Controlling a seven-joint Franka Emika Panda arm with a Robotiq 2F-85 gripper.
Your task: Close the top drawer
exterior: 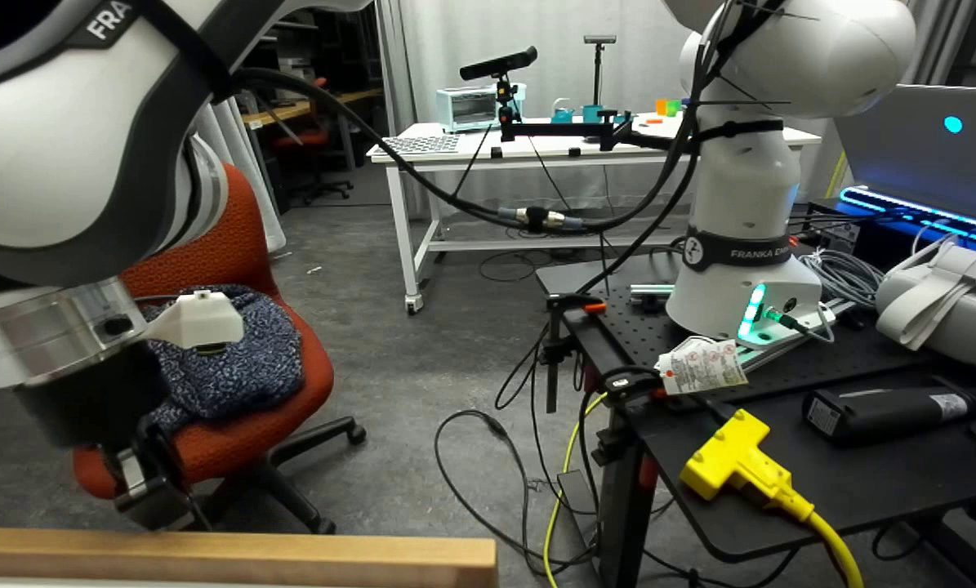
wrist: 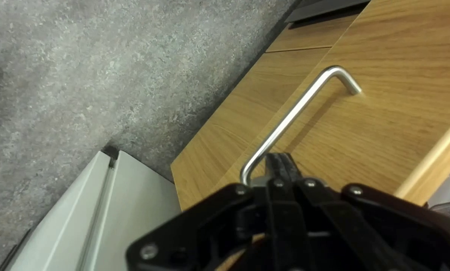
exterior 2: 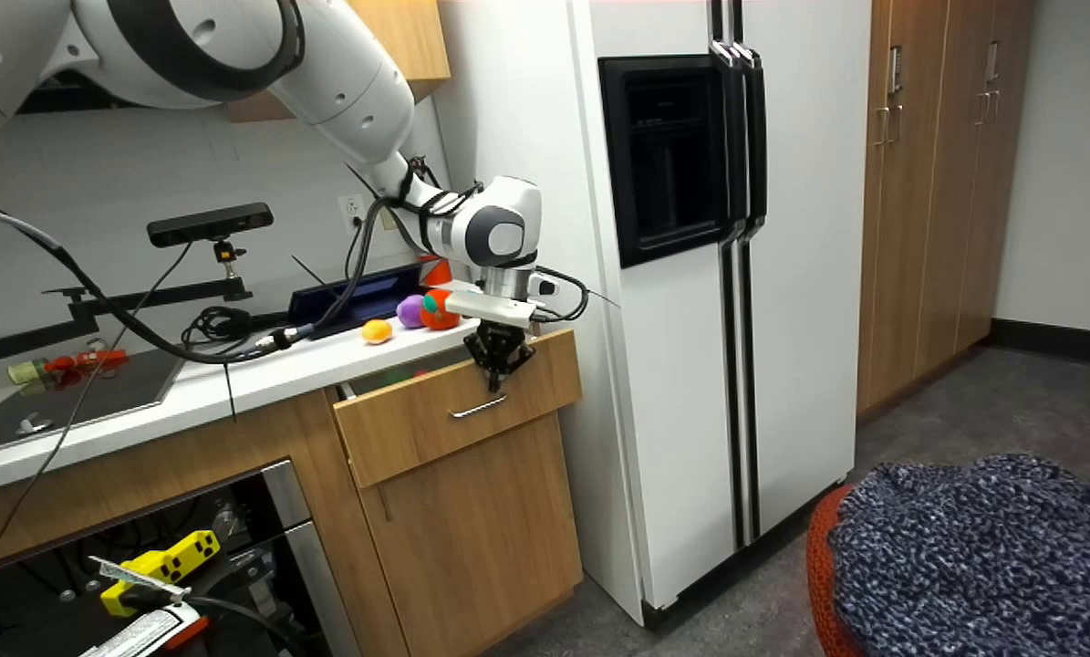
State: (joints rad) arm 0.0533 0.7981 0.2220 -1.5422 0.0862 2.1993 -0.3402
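Drawer (exterior 2: 389,433), top one of the unit, wood front: standing partly out beneath the white countertop (exterior 2: 271,379), above a wood cabinet door (exterior 2: 481,529) and beside the refrigerator (exterior 2: 677,365). Small green and red things (exterior 2: 402,376) show inside through the gap.

Handle (wrist: 292,113), one, bright metal bar, fixed to the drawer's front.

Gripper (wrist: 282,165), one, black: I have its fingers (wrist: 273,165) brought together, nothing visible between them. Their tips sit on the outer side of the drawer's front, near one end of the handle; whether they touch wood or metal I cannot tell (the wrist view looks along them, so depth reads poorly from my seat).

On the countertop, near the drawer: one orange-yellow piece (exterior 2: 377,331), one purple piece (exterior 2: 410,311), one red piece with a green patch (exterior 2: 441,313).

On the floor: one red-orange chair (exterior: 214,257), speckled dark cloth (exterior: 238,367) on its seat.

On the black table (exterior: 863,482): the robot base (exterior: 741,245), one yellow outlet block (exterior: 737,457).
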